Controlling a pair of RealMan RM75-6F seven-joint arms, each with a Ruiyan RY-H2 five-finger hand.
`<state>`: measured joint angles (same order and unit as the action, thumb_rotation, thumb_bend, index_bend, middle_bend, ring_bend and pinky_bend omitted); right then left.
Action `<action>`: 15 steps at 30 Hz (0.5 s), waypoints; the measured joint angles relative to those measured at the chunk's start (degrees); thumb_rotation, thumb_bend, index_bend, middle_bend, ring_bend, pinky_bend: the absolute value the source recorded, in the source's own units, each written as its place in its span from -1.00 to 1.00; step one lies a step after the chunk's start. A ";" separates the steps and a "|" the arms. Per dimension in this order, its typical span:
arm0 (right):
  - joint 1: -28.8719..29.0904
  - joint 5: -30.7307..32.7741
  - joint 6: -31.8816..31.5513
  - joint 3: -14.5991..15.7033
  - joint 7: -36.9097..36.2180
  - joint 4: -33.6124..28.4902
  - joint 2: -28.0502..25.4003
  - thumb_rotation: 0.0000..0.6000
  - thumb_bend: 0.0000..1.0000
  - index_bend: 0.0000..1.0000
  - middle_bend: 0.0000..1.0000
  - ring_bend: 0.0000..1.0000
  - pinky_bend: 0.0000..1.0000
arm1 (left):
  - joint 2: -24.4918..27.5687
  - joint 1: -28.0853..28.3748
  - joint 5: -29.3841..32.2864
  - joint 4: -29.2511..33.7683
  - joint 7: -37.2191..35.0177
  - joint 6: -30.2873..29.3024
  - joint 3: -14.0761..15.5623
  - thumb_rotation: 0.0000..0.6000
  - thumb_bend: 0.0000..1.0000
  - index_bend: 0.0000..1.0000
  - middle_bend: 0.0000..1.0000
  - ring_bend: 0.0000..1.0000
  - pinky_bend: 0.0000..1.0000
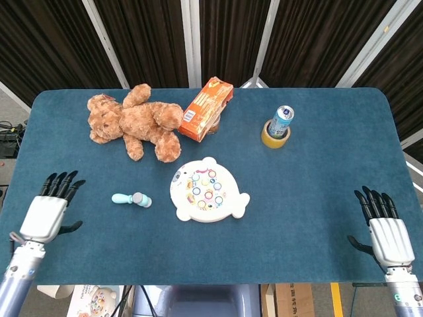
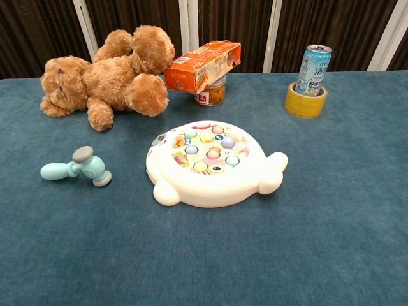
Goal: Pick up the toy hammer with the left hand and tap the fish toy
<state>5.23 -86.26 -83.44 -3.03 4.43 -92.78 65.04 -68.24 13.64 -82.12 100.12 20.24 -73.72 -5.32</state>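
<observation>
1. In the head view, the left hand [image 1: 45, 214] hovered over the near left edge of the blue felt-covered table [image 1: 310, 191], empty, its dark fingers spread and pointing away from the robot.
2. The right hand [image 1: 386, 232] was at the near right corner, likewise empty with its fingers apart.
3. The pale turquoise plastic toy hammer with grey head caps [image 1: 131, 199] lay flat on the cloth between the left hand and the white, fish-shaped plastic toy with coloured buttons [image 1: 207, 191], apart from both, its handle pointing towards the left hand.
4. Behind the hammer a brown plush teddy bear [image 1: 135, 123] sprawled on the table, and beside it an orange cardboard box [image 1: 205, 109] leaned tilted.
5. Farther right a blue-and-silver drink can [image 1: 281, 121] stood upright inside a yellow roll of tape [image 1: 274, 139].
6. In the chest view neither hand appeared.
7. The toy hammer [image 2: 75, 167] rested to the left of the fish toy [image 2: 210, 164], not touching it, head nearest the fish.
8. Here the orange box [image 2: 204, 65] sat propped on a small glass jar [image 2: 211, 93], next to the teddy bear [image 2: 105, 75].
9. The drink can [image 2: 314, 69] rose from the tape roll [image 2: 305, 104] at the far right of the table [image 2: 331, 242].
</observation>
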 measured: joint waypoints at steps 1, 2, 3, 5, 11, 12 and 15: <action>-0.03 0.10 0.02 0.00 -0.04 -0.03 -0.05 1.00 -0.64 -1.00 -1.00 -1.00 -1.00 | -0.49 0.61 1.14 0.29 0.89 0.86 -0.40 1.00 -0.68 -0.43 -0.87 -1.00 -0.97; -0.05 0.22 0.05 -0.02 -0.11 -0.09 -0.12 1.00 -0.64 -1.00 -1.00 -1.00 -1.00 | -1.07 1.22 2.35 0.48 1.88 1.67 -0.81 1.00 -0.67 -0.40 -0.86 -1.00 -0.96; -0.08 0.38 0.09 -0.05 -0.20 -0.16 -0.24 1.00 -0.64 -1.00 -1.00 -1.00 -1.00 | -1.91 2.02 4.03 0.64 3.38 2.61 -1.35 1.00 -0.65 -0.37 -0.85 -1.00 -0.95; -0.11 0.56 0.14 -0.09 -0.34 -0.28 -0.37 1.00 -0.64 -1.00 -1.00 -1.00 -1.00 | -3.41 3.25 6.67 0.75 5.86 3.80 -2.17 1.00 -0.64 -0.32 -0.82 -1.00 -0.93; -0.20 0.80 0.26 -0.10 -0.69 -0.49 -0.68 1.00 -0.64 -1.00 -1.00 -1.00 -1.00 | -9.16 7.21 14.75 0.28 13.41 6.21 -4.53 1.00 -0.53 -0.23 -0.78 -1.00 -0.93; -0.21 0.82 0.26 -0.11 -0.79 -0.52 -0.74 1.00 -0.64 -1.00 -1.00 -1.00 -1.00 | -10.25 7.94 15.95 0.03 14.60 6.38 -4.93 1.00 -0.50 -0.22 -0.78 -1.00 -0.93; -0.28 0.87 0.22 -0.11 -1.07 -0.63 -0.89 1.00 -0.64 -1.00 -1.00 -1.00 -1.00 | -12.52 9.46 18.61 -0.53 16.80 6.60 -5.74 1.00 -0.46 -0.21 -0.78 -1.00 -0.93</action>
<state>4.95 -85.40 -83.22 -3.14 3.36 -93.40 64.15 -80.76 23.10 -63.51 99.59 37.04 -67.12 -11.06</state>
